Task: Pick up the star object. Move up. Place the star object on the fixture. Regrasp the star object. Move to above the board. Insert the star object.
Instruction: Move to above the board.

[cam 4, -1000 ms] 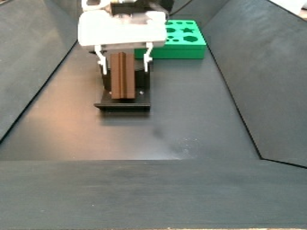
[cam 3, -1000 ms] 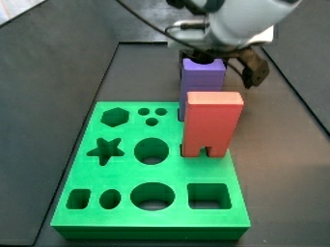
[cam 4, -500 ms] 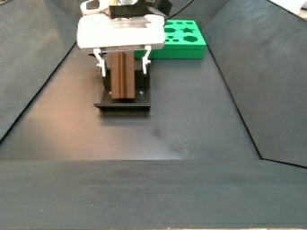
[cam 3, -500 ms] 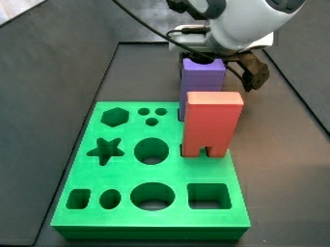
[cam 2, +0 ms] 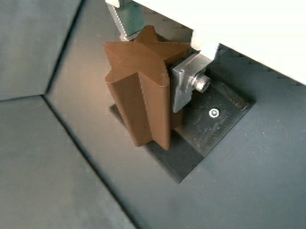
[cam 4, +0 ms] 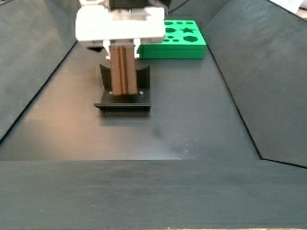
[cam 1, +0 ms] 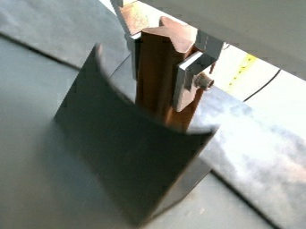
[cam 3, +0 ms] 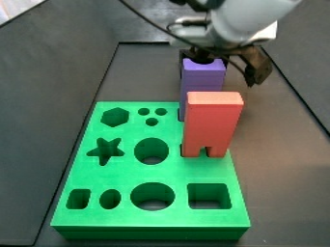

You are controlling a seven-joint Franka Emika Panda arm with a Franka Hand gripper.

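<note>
Since the earlier frames the hand has risen a little, so the white wrist body sits higher in a side view; the star object has risen with it.

Nearest in that side view is bare dark tabletop. Beyond it lies the black base plate of the fixture, and the star object is held upright just above it, a slim wood-brown prism with lengthwise ridges. In both wrist views its form is plain: a ridged brown column whose upper end is a star with blunt points, its flanks darker than the top face. A flat silver finger with a screw presses against one side of it; the opposite finger is hidden behind the wood, so the hand appears closed on the star object near its upper half. The dark curved wall of the fixture fronts the column in a wrist view.

Farther back lies the board, bright green. In a side view, the board shows hexagon, star, round and square holes; a salmon-red arched block stands on it, with a purple block behind, below the hand.
</note>
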